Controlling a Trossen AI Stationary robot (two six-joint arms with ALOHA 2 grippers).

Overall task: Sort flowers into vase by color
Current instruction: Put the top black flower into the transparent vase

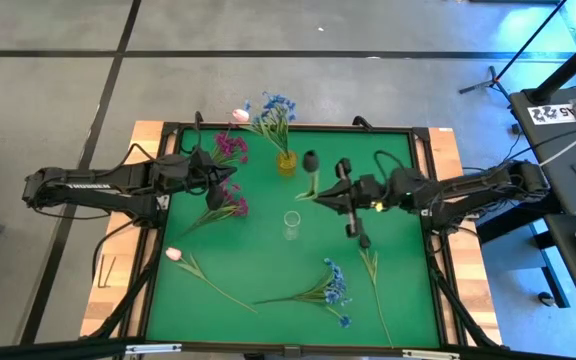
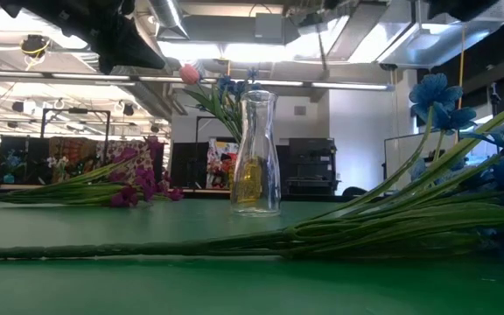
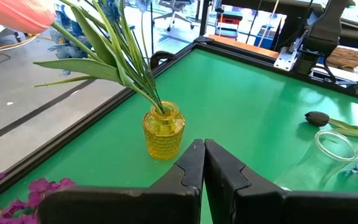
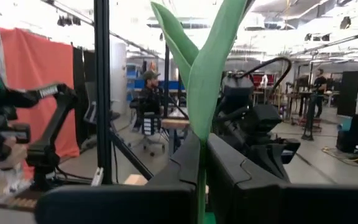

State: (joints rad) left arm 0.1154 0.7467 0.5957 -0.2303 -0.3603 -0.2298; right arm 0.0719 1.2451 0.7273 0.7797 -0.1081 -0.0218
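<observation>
I am holding my right tool (image 1: pixel 318 192) over the middle of the green worktop (image 1: pixel 268 270), its fingers clamped on the stem of a dark-bud flower (image 1: pixel 310 160); in my right wrist view the stem and two broad green leaves (image 4: pixel 204 74) are rising straight up between the closed fingers. The dark bud is showing just beside the yellow vase (image 1: pixel 286 162) from above, though I cannot tell how high it is hanging. My left tool (image 1: pixel 215 190) is hovering on the left side of the worktop, above the magenta flowers, its fingers pressed together on nothing; past them my left wrist view is showing the yellow vase (image 3: pixel 163 132) standing upright near the far edge.

That yellow vase is already holding a blue-blossom spray (image 1: pixel 273 112) and a pale pink tulip bud (image 1: pixel 240 116), both leaning out over the far edge. A clear glass vase (image 1: pixel 291 225) is standing empty-looking near the centre. One magenta cluster (image 1: pixel 230 148) is lying near the far left corner and another (image 1: pixel 234 207) just under my left tool. A pink tulip (image 1: pixel 174 254) is lying toward the near left, a blue spray (image 1: pixel 334 285) toward the near right, and a dark-bud flower beside it.
</observation>
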